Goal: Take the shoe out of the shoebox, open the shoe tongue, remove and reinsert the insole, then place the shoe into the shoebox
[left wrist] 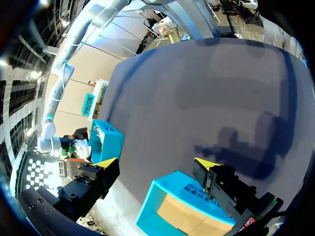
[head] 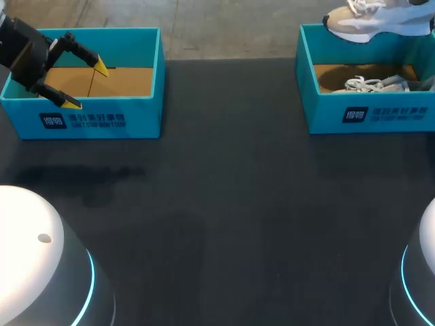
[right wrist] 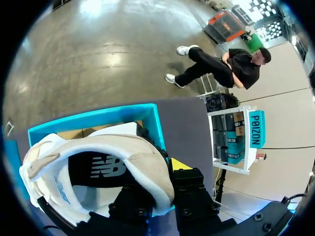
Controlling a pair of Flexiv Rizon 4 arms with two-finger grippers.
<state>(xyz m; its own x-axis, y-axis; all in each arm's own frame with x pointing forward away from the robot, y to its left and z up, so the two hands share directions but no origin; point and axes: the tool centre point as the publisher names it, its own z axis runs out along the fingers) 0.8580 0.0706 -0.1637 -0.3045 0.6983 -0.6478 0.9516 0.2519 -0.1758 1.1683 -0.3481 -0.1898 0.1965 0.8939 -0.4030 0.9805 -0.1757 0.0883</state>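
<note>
Two-arm station, seen from above and from both wrists. The black table (head: 224, 204) carries two teal cartons along its far edge.

(a) The right shoebox (head: 370, 115) stands at the table's far right corner. The shoe (head: 370, 20), white and beige, is held in the air over this carton's far wall, toe pointing towards the table's left edge. In the right wrist view the right gripper (right wrist: 162, 171) is clamped on the padded collar of the shoe (right wrist: 113, 147). One yellow-tipped finger (right wrist: 179, 164) lies against the outside of the collar, while the other is hidden within the opening. The teal wall of the right shoebox (right wrist: 98, 118) shows just beyond the shoe. A second shoe (head: 367, 85), laces uppermost, lies on the carton's floor.

(c) The left shoebox (head: 102, 121) stands at the table's far left corner, its brown cardboard floor showing. The left gripper (head: 85, 85) hangs above its opening, jaws spread wide and holding nothing. In the left wrist view the left gripper (left wrist: 156, 163) frames the near rim of the left shoebox (left wrist: 165, 189), with its fingers apart from the carton.
</note>
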